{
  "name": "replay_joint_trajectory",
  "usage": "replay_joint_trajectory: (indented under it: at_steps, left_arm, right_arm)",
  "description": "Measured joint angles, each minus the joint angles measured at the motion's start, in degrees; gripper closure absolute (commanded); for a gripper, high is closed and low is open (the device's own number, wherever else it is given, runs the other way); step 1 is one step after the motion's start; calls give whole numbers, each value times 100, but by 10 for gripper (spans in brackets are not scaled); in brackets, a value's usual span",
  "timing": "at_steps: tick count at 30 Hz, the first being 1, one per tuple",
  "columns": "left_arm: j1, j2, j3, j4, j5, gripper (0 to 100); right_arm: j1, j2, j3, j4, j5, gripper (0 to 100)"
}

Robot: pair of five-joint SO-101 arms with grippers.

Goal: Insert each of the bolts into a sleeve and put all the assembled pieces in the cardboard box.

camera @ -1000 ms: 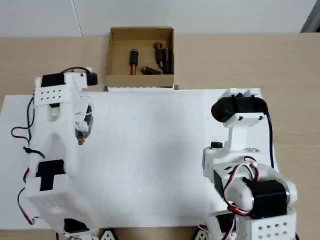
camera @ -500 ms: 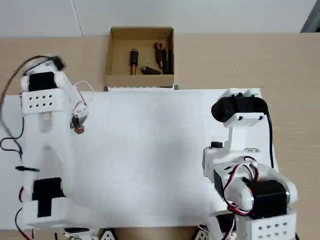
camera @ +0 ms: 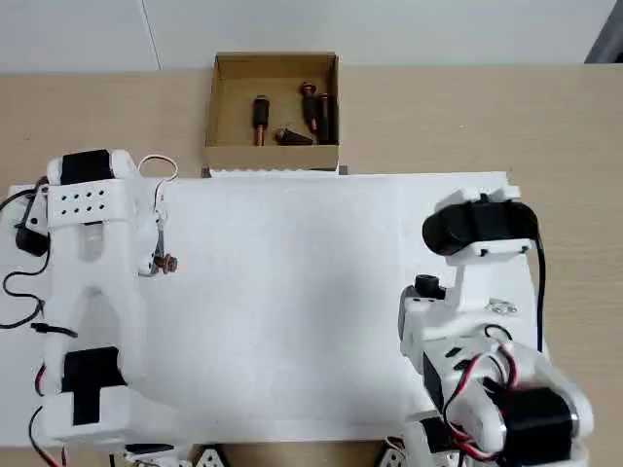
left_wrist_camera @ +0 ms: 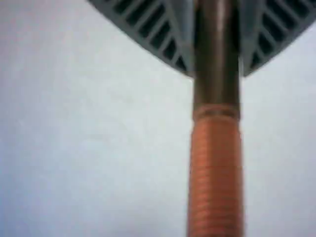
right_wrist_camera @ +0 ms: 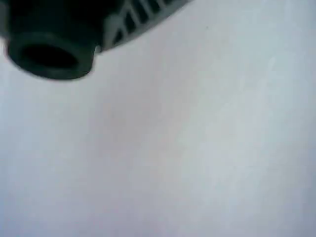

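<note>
My left gripper (camera: 161,259) hangs over the left part of the white sheet, shut on a bolt (camera: 167,263). In the left wrist view the bolt (left_wrist_camera: 216,163) runs out from between the ribbed grey jaws of the left gripper (left_wrist_camera: 216,64), dark shank first, then copper thread. My right gripper (right_wrist_camera: 94,39) holds a black sleeve (right_wrist_camera: 49,57) just above the sheet, its hollow end showing. The right arm (camera: 477,229) stands at the sheet's right side. The cardboard box (camera: 222,107) sits at the back with several bolt and sleeve pieces (camera: 261,119) inside.
A white sheet (camera: 292,292) covers the middle of the wooden table (camera: 438,117). Loose cables (camera: 19,282) hang beside the left arm. The two arm bases stand at the near edge.
The left arm swung out to the left and came back nearer, bolt still gripped, ending slightly farther left. The right arm shifted a little right and toward the front edge.
</note>
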Motion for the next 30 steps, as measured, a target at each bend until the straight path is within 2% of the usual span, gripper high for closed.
replay_joint_trajectory:
  at_steps: [10, 13, 19, 30]
  left_arm:
    - [0, 0, 53, -774, 70, 994]
    - [0, 0, 53, -800, 70, 977]
    - [0, 0, 53, -800, 70, 836]
    - [0, 0, 53, -809, 62, 831]
  right_arm:
    - [0, -105, 0, 0, -352, 996]
    - [-9, -105, 0, 0, -369, 996]
    - [-9, -105, 0, 0, -369, 996]
    - [-9, -105, 0, 0, -369, 996]
